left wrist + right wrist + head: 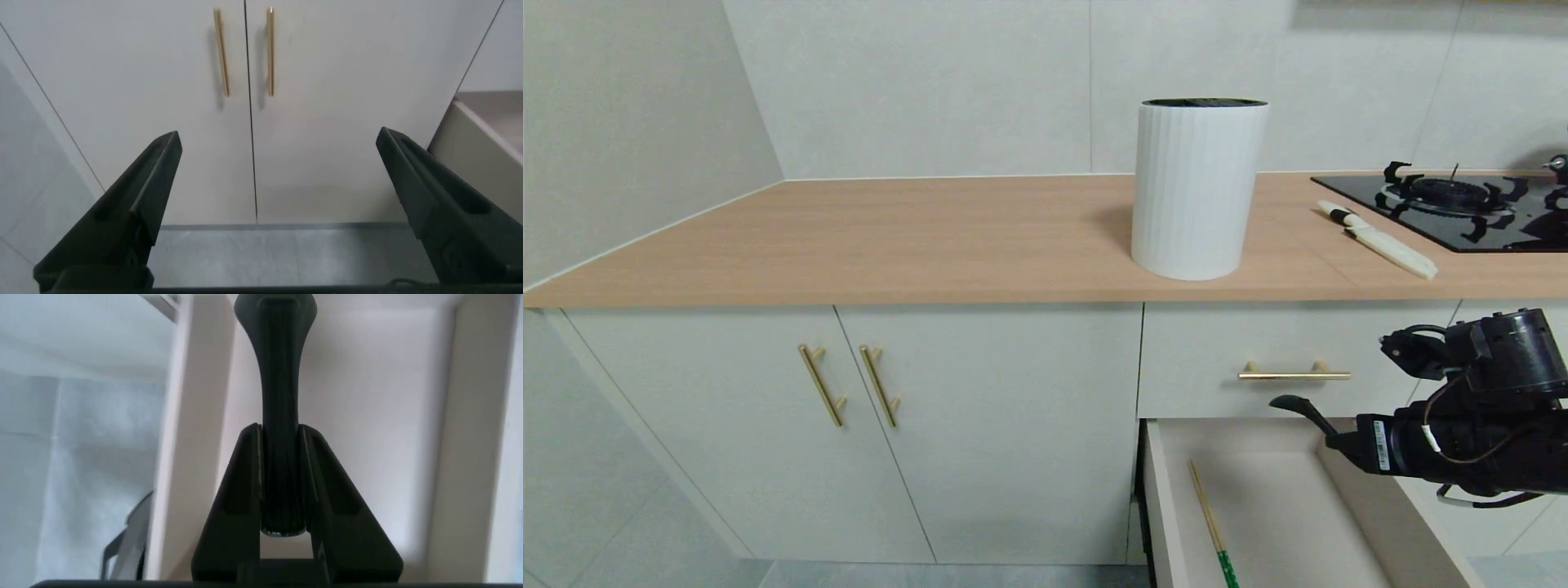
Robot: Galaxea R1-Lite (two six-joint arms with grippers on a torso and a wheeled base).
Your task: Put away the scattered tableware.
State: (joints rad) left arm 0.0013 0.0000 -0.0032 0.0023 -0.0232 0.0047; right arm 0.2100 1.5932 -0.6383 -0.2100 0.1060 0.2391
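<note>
My right gripper point(1339, 441) is shut on a black utensil point(1294, 404) whose rounded end sticks out over the open drawer point(1164, 506) at the lower right. From the right wrist the utensil point(278, 392) runs straight out between the fingers point(233, 498) of that gripper point(279, 490), above the pale drawer floor point(368, 416). A pair of wooden chopsticks with green ends point(1207, 514) lies inside the drawer. A cream-coloured knife point(1380, 241) lies on the counter beside the stove. My left gripper point(278, 143) is open and empty, low in front of the cabinet doors point(245, 98).
A tall white ribbed cylinder holder point(1196, 188) stands on the wooden countertop point(890, 245). A black gas stove point(1454, 204) sits at the back right. A shut drawer with a brass handle point(1294, 375) is above the open one. The double doors carry brass handles point(849, 384).
</note>
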